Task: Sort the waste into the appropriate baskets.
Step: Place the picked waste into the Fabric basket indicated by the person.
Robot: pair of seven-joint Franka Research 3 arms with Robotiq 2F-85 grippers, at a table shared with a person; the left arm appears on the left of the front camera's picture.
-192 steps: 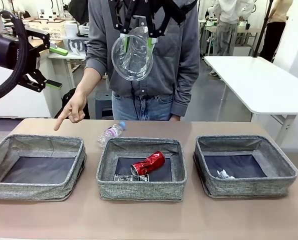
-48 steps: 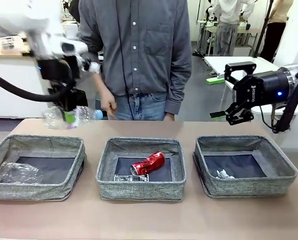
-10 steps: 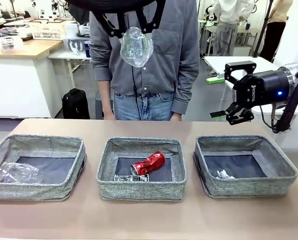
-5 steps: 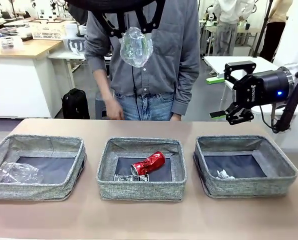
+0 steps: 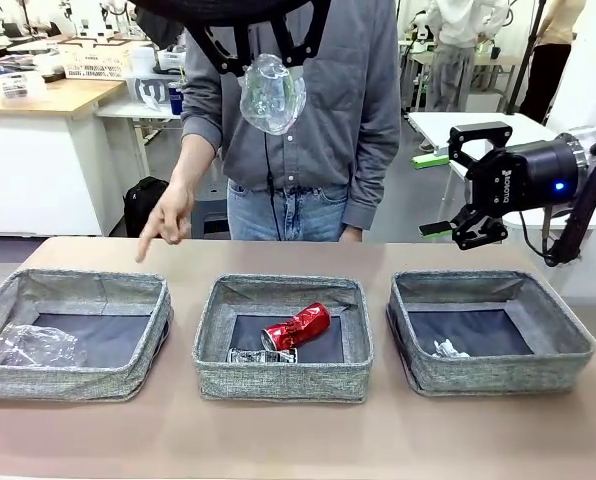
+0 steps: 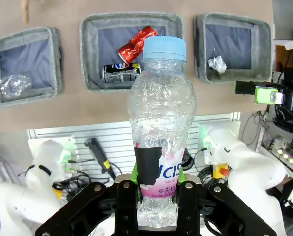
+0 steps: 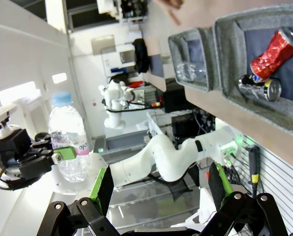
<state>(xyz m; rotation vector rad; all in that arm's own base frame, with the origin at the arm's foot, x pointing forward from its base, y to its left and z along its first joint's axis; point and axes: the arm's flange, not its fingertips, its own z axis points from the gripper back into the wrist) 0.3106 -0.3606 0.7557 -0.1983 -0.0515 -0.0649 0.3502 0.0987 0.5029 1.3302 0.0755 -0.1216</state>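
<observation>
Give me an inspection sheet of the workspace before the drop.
Surface: tan table, three grey baskets in a row.
Job's things: cup in left basket; red can and dark can in middle basket; paper wad in right basket.
Clutter: nothing seen.
Grippers: left gripper shut on bottle, high above the table; right gripper open, empty.
Cables: black hose by right gripper.
Surroundings: person's hand points toward left basket.

We see a clear glossy plastic bottle (image 6: 161, 132), matt blue cap. Baskets (image 5: 283, 340) are rough grey cloth. Red can (image 5: 296, 326) is shiny crumpled metal.
</observation>
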